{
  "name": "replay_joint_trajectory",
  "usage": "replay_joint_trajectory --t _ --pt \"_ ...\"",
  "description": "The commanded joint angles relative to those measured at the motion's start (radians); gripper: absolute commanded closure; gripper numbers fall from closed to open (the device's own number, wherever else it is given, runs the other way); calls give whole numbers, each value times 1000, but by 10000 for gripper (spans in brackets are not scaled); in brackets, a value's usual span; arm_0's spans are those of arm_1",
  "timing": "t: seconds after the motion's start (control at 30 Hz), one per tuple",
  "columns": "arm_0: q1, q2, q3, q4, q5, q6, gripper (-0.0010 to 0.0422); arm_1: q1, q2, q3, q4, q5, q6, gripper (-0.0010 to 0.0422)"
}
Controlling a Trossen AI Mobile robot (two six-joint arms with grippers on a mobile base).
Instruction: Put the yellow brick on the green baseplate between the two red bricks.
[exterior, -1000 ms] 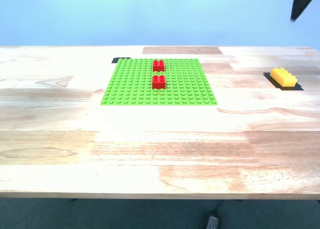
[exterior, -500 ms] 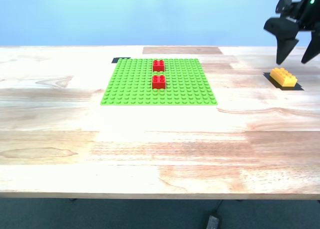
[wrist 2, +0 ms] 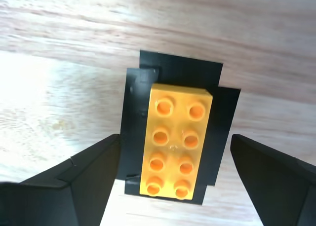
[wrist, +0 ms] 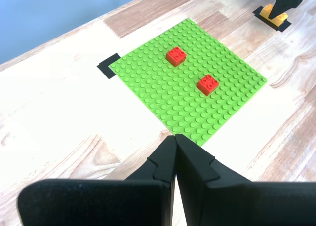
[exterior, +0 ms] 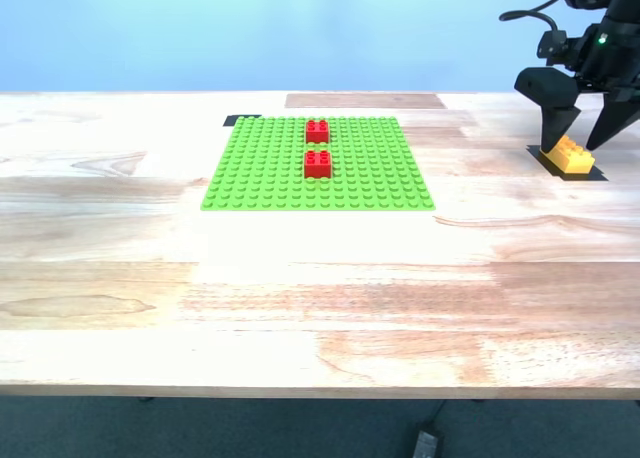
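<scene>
The yellow brick (exterior: 570, 154) lies on a black tape patch (exterior: 598, 174) at the exterior view's right. My second gripper (exterior: 578, 143) is open and straddles the brick from above, one finger on each side; in the second wrist view the brick (wrist 2: 176, 145) lies between the spread fingers (wrist 2: 91, 174), apart from both. The green baseplate (exterior: 270, 173) lies at the table's far middle with the two red bricks (exterior: 317, 131) (exterior: 318, 163) on it, a few stud rows apart. My first gripper (wrist: 175, 139) is shut and empty, raised above the table short of the baseplate (wrist: 163, 93).
The wooden table (exterior: 300, 288) is bare in front of the baseplate. A black tape mark (exterior: 238, 120) sits at the baseplate's far corner. A darker wood patch (exterior: 365, 101) lies behind the plate. A cable (exterior: 428, 440) hangs below the front edge.
My second gripper has come down from the upper right of the exterior view and now straddles the yellow brick. The bricks and baseplate have not moved.
</scene>
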Motion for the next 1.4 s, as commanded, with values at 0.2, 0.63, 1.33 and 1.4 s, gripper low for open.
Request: replay_joint_trajectory --t 0.2,0.63,1.33,1.4 --pt "0 -12 0 4 1 0 412 11 7 -3 26 -5 3 194" --pt "0 -42 0 3 0 0 412 14 7 -34 62 -9 -9 350" --pt "0 -45 0 5 0 0 412 63 -105 19 -5 -34 -116 351" --pt "0 -45 1 5 0 0 413 87 -125 41 -15 -31 -129 351"
